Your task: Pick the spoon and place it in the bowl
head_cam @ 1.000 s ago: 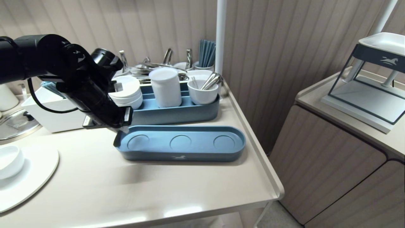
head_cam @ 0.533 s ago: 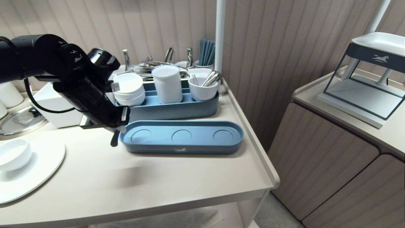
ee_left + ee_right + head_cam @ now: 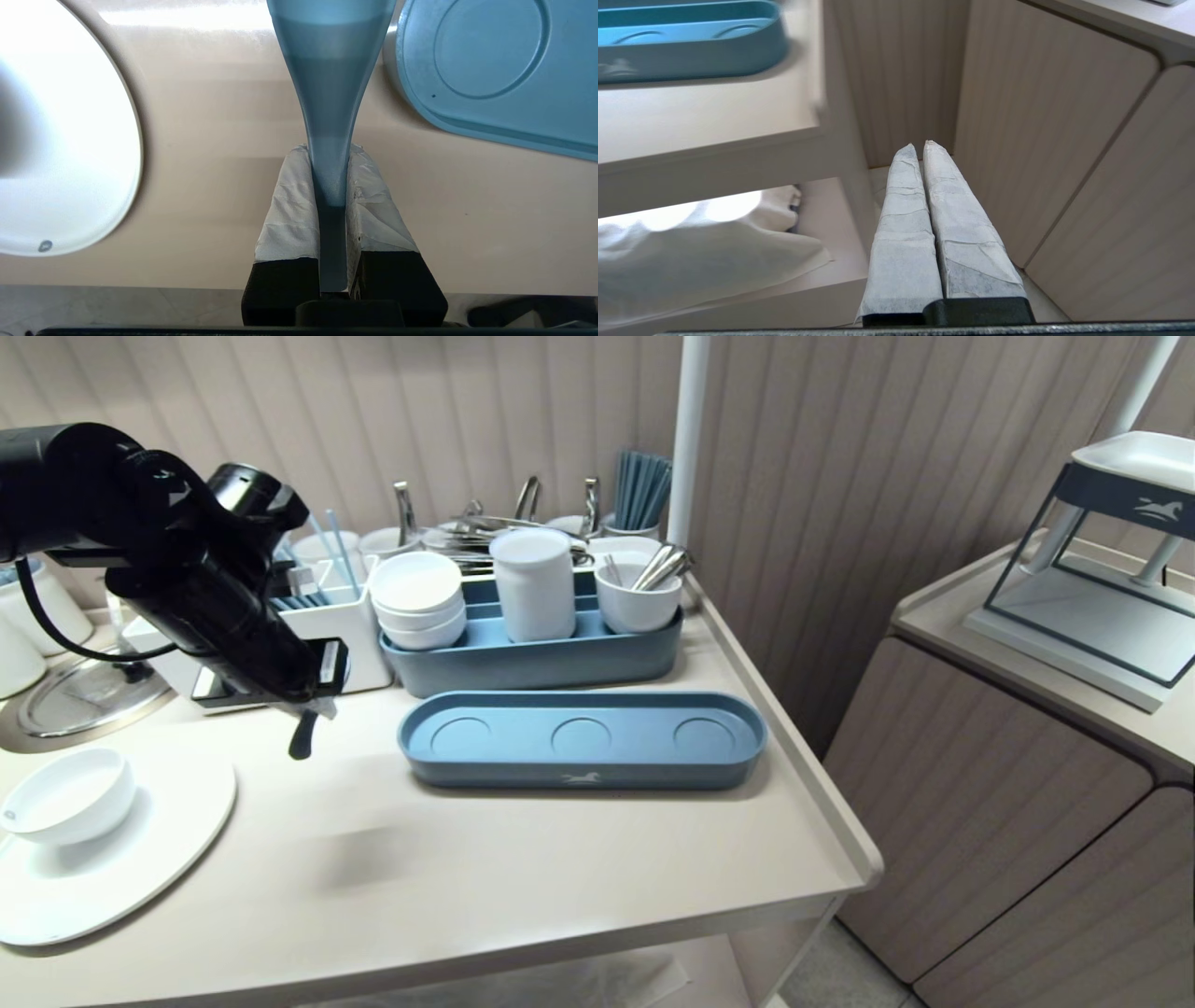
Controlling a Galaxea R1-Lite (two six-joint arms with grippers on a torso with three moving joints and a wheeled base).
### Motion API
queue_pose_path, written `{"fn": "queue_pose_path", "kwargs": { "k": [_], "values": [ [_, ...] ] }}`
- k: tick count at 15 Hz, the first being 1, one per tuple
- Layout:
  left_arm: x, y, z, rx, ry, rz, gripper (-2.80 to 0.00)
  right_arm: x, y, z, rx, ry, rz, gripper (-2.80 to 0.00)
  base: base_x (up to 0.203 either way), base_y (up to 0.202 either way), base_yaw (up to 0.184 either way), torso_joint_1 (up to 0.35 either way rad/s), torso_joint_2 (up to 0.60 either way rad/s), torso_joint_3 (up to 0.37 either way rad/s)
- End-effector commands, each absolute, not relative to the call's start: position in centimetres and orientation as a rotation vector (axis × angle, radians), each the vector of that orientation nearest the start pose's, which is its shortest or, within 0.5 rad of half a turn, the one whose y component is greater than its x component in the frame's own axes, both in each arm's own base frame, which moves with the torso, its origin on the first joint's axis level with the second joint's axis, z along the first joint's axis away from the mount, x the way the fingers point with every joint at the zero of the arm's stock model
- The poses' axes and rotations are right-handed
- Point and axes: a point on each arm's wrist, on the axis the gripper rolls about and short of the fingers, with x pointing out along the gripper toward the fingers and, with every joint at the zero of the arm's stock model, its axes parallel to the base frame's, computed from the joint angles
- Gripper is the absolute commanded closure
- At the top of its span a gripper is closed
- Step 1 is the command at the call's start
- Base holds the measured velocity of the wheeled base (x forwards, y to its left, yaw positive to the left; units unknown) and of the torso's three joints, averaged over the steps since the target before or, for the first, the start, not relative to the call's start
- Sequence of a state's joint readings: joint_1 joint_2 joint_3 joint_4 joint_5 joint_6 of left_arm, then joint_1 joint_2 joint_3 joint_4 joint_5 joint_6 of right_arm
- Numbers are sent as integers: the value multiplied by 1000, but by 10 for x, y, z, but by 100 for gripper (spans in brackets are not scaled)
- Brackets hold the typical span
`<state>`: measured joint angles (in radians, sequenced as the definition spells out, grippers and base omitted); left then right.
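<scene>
The blue-grey plastic utensil (image 3: 329, 116), flat and thin, is clamped by its narrow end between the two white-wrapped fingers (image 3: 289, 210) of the left gripper (image 3: 331, 151). Its long axis continues straight out from the fingers and it becomes wider toward the far end. In the head view the utensil (image 3: 302, 742) hangs down from the left gripper (image 3: 313, 709) above the beige table (image 3: 560, 877). I cannot tell if its tip touches the surface.

The empty blue oval tray with three round recesses (image 3: 581, 739) lies near it on the robot's right side. The white round plate (image 3: 177, 821), carrying a white bowl (image 3: 65, 793), lies on the left side.

The right gripper (image 3: 922, 149) hangs with its fingers pressed together and empty, low beside the table's edge and well apart.
</scene>
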<state>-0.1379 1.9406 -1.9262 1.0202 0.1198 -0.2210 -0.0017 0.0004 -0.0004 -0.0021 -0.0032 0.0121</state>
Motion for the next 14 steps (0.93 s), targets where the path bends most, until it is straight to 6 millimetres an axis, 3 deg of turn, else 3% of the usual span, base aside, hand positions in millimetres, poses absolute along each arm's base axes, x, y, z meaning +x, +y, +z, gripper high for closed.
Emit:
{"fn": "queue_pose_path", "kwargs": {
  "k": [1,14],
  "values": [
    [332,-43,266,-69,1022,97,0,-23,0,76,12,-2,-5,0,0,198,-2,6,-2,2],
    [329,-44,268,-71,1019,96,0,-23,0,76,12,-2,-5,0,0,196,-3,4,3,2]
  ]
}}
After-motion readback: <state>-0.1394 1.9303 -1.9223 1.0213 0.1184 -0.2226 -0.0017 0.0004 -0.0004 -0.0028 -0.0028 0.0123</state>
